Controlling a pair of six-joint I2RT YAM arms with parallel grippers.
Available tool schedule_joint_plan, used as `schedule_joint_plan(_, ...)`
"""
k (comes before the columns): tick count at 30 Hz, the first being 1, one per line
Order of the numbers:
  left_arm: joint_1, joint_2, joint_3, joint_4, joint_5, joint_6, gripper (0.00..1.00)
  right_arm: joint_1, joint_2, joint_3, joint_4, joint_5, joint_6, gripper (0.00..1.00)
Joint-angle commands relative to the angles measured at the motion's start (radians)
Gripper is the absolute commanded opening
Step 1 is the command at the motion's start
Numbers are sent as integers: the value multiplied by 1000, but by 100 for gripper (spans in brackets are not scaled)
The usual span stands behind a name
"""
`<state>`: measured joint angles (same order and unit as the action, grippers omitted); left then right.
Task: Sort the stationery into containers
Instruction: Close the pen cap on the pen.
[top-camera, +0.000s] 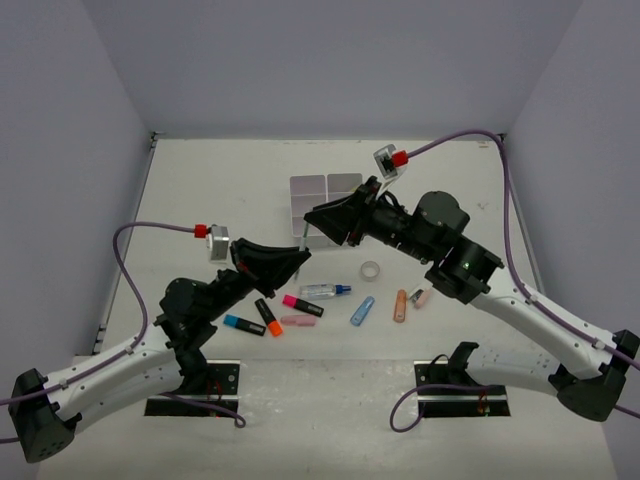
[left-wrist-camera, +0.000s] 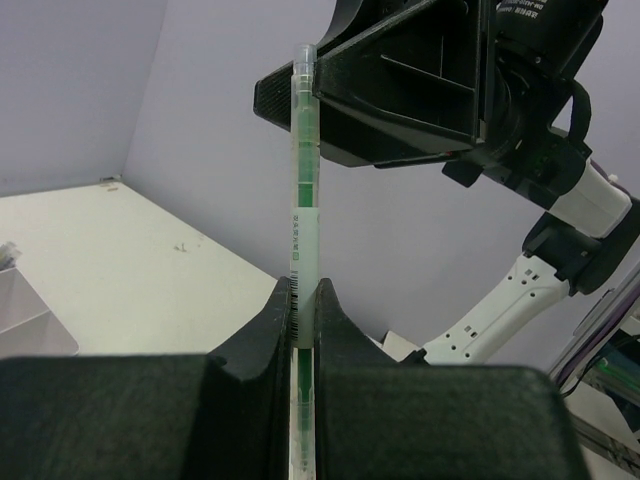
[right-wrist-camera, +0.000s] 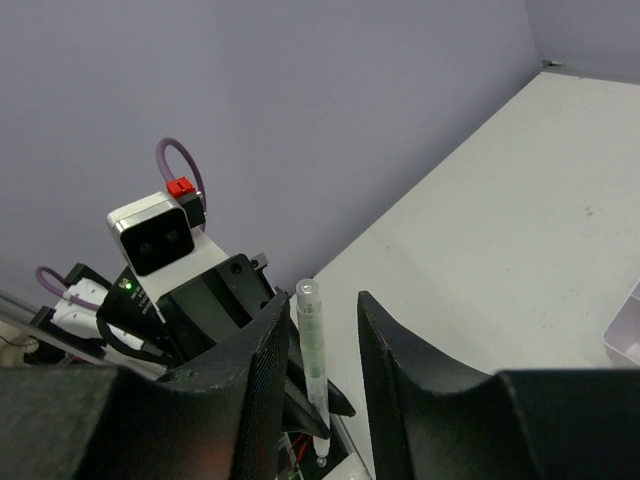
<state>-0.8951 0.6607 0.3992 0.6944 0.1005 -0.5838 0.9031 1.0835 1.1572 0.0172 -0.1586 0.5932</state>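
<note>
A thin clear pen with green ink stands upright, and my left gripper is shut on its lower half. My right gripper straddles the pen's capped top. The pen lies close to one finger, with a clear gap to the other. In the top view both grippers meet above the table's middle, left gripper below, right gripper above, the pen between them. Just behind them is the white divided tray.
Loose stationery lies in front of the arms: a tape ring, a blue-capped glue pen, pink, orange and blue highlighters, a pink eraser, a blue piece and an orange one.
</note>
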Motion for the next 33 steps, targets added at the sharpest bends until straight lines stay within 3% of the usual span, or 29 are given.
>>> schedule_joint_plan(1, 4, 6, -4, 50, 4, -1, 0, 2, 15, 18, 50, 1, 11, 34)
schedule_joint_plan(5, 4, 9, -3, 48, -3, -2, 0, 2, 14, 11, 57, -13, 13, 29)
schedule_joint_plan(11, 2, 23, 10, 45, 0, -1, 0, 3, 16, -9, 61, -27, 11, 1)
schedule_joint_plan(33, 4, 115, 319, -87, -10, 148, 0, 38, -60, -487, 194, -48, 3, 0)
